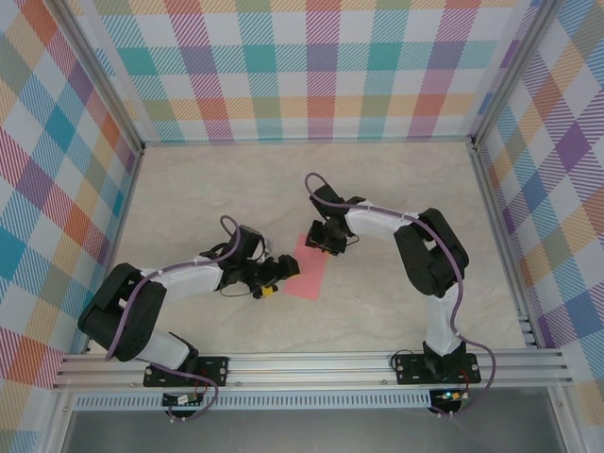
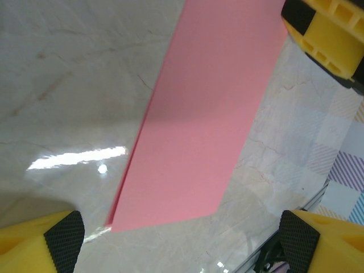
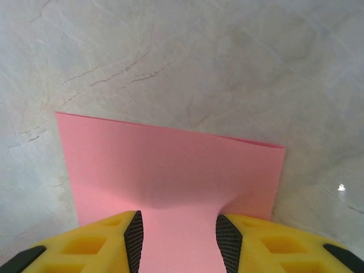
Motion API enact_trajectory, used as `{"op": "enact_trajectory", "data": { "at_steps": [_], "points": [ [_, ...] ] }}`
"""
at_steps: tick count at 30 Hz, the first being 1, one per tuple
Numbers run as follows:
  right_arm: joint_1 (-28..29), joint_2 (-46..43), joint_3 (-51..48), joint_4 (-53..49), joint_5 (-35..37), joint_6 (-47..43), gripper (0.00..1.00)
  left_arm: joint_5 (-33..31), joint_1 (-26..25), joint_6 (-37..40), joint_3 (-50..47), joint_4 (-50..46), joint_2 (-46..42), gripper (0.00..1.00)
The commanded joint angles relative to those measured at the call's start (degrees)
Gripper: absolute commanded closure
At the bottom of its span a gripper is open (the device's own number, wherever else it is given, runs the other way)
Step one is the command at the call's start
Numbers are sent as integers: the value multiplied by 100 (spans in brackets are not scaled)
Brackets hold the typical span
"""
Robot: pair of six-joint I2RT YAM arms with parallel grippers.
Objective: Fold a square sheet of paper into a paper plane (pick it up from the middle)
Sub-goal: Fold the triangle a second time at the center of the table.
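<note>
The square sheet of paper lies on the table as a narrow salmon-pink rectangle, doubled over, with two layers showing along one long edge. My right gripper is at its far end. In the right wrist view the paper lies between and under the two black pads, and the right gripper is part open, not shut on it. My left gripper hovers wide open at the sheet's near left side. Its fingers straddle the near corner without touching it.
The marble-look tabletop is walled by chequered panels on three sides. An aluminium rail carrying both arm bases runs along the near edge. One yellow finger of the right gripper shows at the top right of the left wrist view.
</note>
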Motion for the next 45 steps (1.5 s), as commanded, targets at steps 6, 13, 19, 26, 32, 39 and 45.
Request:
{"op": "enact_trajectory", "data": {
  "at_steps": [6, 13, 19, 26, 32, 39, 45],
  "points": [
    [-54, 587, -428, 69, 177, 57, 57, -30, -263, 37, 289, -447, 76, 15],
    [-51, 598, -450, 96, 167, 61, 57, -171, -320, 53, 405, -591, 208, 15],
    [-52, 597, -466, 122, 159, 51, 58, -162, -378, 63, 480, -580, 334, 16],
    [-52, 602, -481, 124, 168, 33, 58, -55, -465, 73, 568, -486, 349, 21],
    [-57, 614, -490, 126, 162, 31, 58, -70, -475, 77, 620, -459, 359, 22],
    [-61, 602, -503, 126, 116, -2, 58, 52, -475, 53, 648, -108, 275, 32],
    [-87, 581, -507, 118, 41, -37, 59, 262, -475, 20, 749, 292, 218, 39]
  ]
}}
